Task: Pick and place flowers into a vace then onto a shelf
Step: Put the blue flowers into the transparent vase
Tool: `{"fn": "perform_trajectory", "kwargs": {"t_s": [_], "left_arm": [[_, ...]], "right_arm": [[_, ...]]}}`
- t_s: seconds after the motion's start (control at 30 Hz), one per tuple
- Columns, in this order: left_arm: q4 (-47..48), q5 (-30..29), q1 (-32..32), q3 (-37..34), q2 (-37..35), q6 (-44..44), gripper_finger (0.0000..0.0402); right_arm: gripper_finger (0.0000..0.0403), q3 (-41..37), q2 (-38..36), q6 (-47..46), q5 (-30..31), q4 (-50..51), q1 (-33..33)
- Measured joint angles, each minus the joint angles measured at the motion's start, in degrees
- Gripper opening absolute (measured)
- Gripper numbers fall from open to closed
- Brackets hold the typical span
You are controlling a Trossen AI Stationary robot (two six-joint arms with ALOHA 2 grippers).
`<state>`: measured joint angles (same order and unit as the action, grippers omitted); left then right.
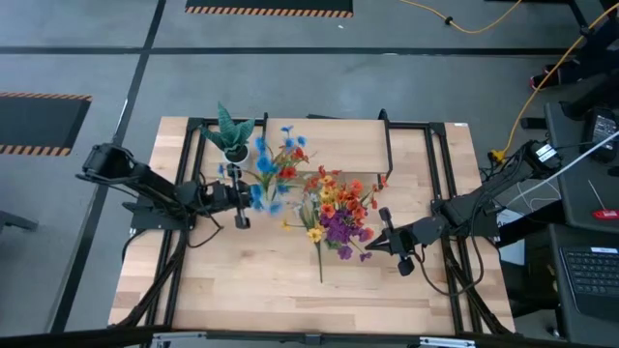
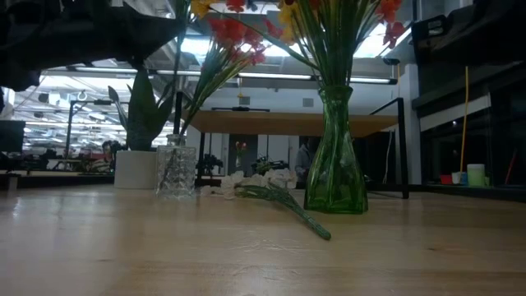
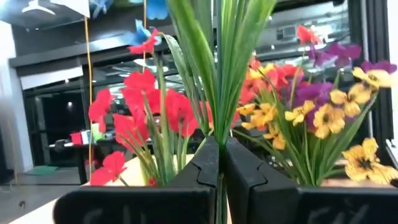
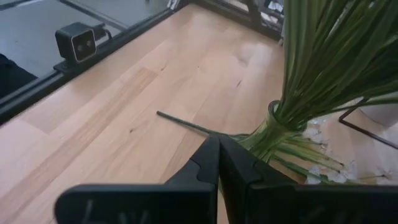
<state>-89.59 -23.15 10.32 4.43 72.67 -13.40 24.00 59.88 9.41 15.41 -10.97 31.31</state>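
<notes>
My left gripper (image 1: 251,197) is shut on a bunch of flowers with blue blooms (image 1: 263,186), close to the clear glass vase (image 2: 177,170) that holds red flowers (image 3: 144,102). A green glass vase (image 2: 335,164) stands mid-table, full of orange, yellow and purple flowers (image 1: 338,208). One loose stem (image 2: 283,205) lies flat on the table beside it. My right gripper (image 1: 379,242) hovers shut and empty just right of the green vase (image 4: 268,127). The shelf (image 2: 271,122) stands at the back. My left gripper pinches several thin green stalks (image 3: 219,118) between its two fingertips, which come in roughly level from the table's left and lie across the stalks. The stalks fan out upward past the fingers. The fingers hide their lower ends.
A spiky green plant in a white pot (image 1: 232,140) sits at the back left by the clear vase. The shelf's black legs (image 1: 389,145) stand behind the bouquets. The front quarter of the wooden table (image 1: 261,280) is bare.
</notes>
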Motion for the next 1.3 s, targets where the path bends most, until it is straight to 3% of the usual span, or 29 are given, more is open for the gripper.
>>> {"fn": "perform_trajectory", "kwargs": {"t_s": [0.53, 1.3], "left_arm": [[-0.2, 0.8, -4.5, 0.6, 7.9, 6.2, 0.0003], [-0.1, 0.2, -4.5, 1.0, 16.7, 14.8, 0.0012]], "right_arm": [[0.001, 0.0, 0.0, 0.1, 0.0, -0.9, 0.0], [0.001, 0.0, 0.0, 0.1, 0.0, -1.0, 0.0]]}}
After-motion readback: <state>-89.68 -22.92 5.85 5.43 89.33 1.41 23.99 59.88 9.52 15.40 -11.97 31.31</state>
